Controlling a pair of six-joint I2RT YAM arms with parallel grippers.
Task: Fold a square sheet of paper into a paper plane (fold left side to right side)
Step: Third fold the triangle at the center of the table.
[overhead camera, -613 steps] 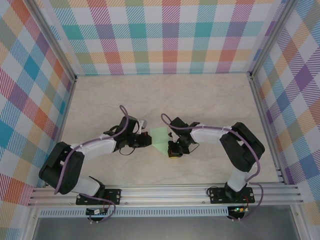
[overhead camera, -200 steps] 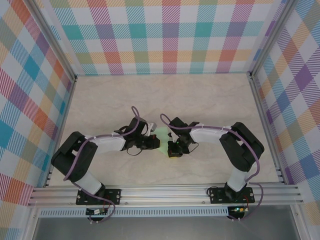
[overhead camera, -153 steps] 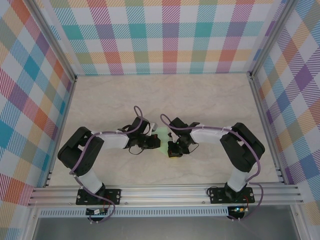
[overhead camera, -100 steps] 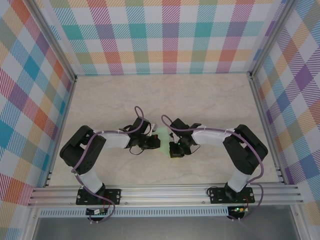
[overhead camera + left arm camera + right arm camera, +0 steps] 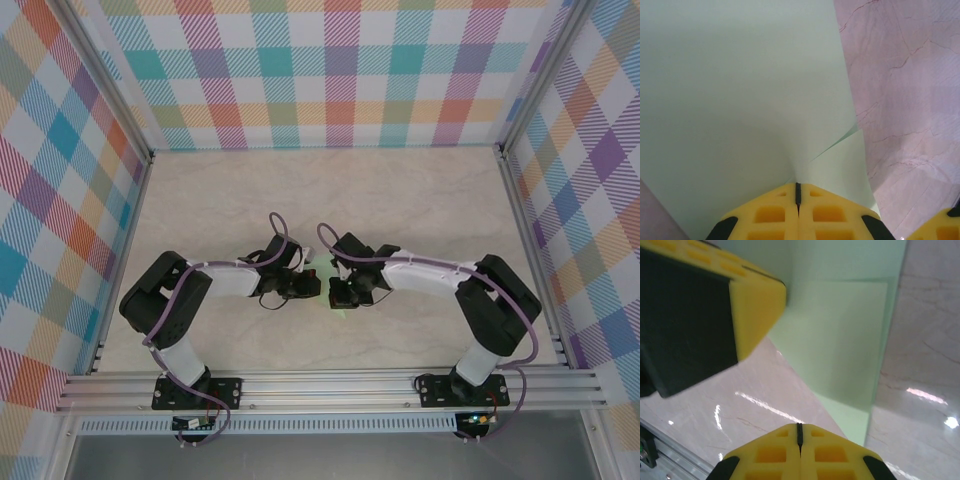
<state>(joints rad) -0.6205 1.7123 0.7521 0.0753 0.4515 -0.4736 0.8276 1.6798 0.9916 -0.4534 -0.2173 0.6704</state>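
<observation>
Grips the paper [image 5: 740, 100] at bottom centre with the left gripper [image 5: 798, 185], yellow jaws pressed to a thin seam. Shows the pale green sheet curving up and away, a lower layer peeking out at right, marbled worktop [image 5: 910, 75] beyond, and a yellow corner of the right gripper [image 5: 942, 226] bottom right.

Both arms were held bent inward, wrists low and nearly nose to nose at mid-table. The left gripper [image 5: 314, 284] was seen closed — its yellow fingers [image 5: 775, 215] pinched on the square sheet of paper [image 5: 740, 100]. The right gripper [image 5: 799, 432] was shut flush, tip against tip.
</observation>
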